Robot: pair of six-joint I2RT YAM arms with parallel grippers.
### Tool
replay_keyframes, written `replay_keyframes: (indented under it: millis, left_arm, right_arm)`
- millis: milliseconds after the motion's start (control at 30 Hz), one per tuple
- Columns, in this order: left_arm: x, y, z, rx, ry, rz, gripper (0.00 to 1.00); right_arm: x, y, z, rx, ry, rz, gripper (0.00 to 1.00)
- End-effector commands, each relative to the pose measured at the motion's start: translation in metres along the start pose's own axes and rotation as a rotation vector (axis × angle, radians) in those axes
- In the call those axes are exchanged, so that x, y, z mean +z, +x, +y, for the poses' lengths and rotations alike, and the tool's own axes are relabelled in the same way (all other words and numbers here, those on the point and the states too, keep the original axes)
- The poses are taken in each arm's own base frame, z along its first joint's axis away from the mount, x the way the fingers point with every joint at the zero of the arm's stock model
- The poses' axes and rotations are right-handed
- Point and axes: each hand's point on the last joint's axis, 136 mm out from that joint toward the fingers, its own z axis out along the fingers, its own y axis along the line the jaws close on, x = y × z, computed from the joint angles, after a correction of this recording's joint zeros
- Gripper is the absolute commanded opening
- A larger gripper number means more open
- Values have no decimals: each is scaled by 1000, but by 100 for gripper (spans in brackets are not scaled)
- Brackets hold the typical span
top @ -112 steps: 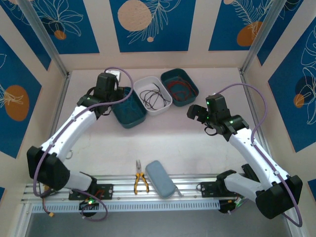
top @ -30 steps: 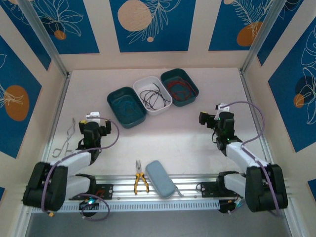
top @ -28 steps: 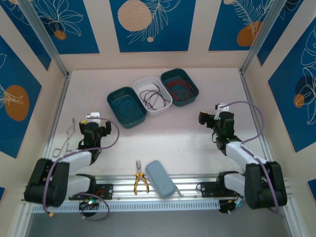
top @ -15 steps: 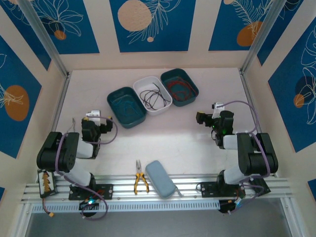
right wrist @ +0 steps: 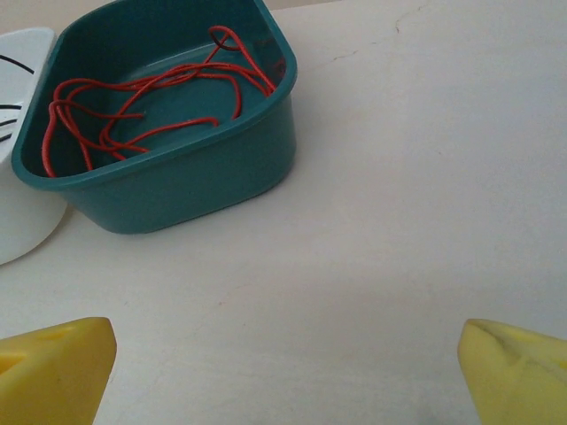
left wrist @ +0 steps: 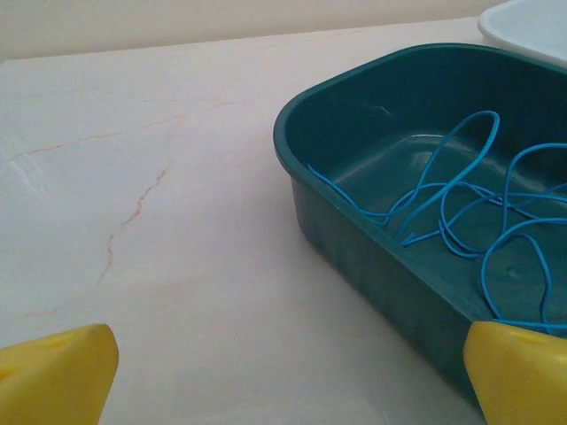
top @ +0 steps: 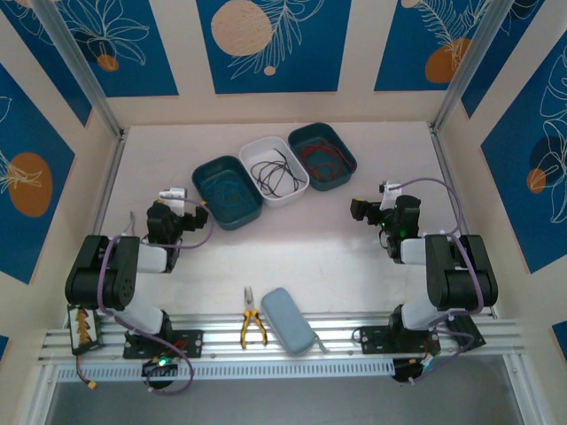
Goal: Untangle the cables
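Left wrist view shows the blue cable (left wrist: 390, 215) in loose loops inside the left teal bin (left wrist: 354, 257). The red cable (right wrist: 168, 130) fills the right teal bin (right wrist: 195, 186), and the black cable (top: 270, 173) the white bin (top: 251, 150). All look light, limp and snag-prone, so pinch one raised loop. The left claw (left wrist: 283, 390) and right claw (right wrist: 283, 372) gape empty over the tabletop (top: 301, 248).

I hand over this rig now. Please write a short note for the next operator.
Left gripper: open, empty, facing the left teal bin. Right gripper: open, empty, facing the right teal bin.
Blue cable in the left teal bin, black cable in the white bin, red cable in the right teal bin.
Done: three cables apart, one per bin.
Left: apparently nothing; both arms folded near their bases.
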Motion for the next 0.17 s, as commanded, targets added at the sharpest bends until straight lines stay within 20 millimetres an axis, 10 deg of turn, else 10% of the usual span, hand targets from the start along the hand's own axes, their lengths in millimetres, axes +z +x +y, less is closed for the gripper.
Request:
replay_keyframes:
  millis: [0, 133]
  left_arm:
    - [1, -7, -6, 18, 40, -11, 100]
    - [1, -8, -6, 17, 41, -14, 100]
  right_arm:
    - [2, -12, 5, -32, -19, -34, 99]
    - [2, -12, 4, -34, -17, -33, 99]
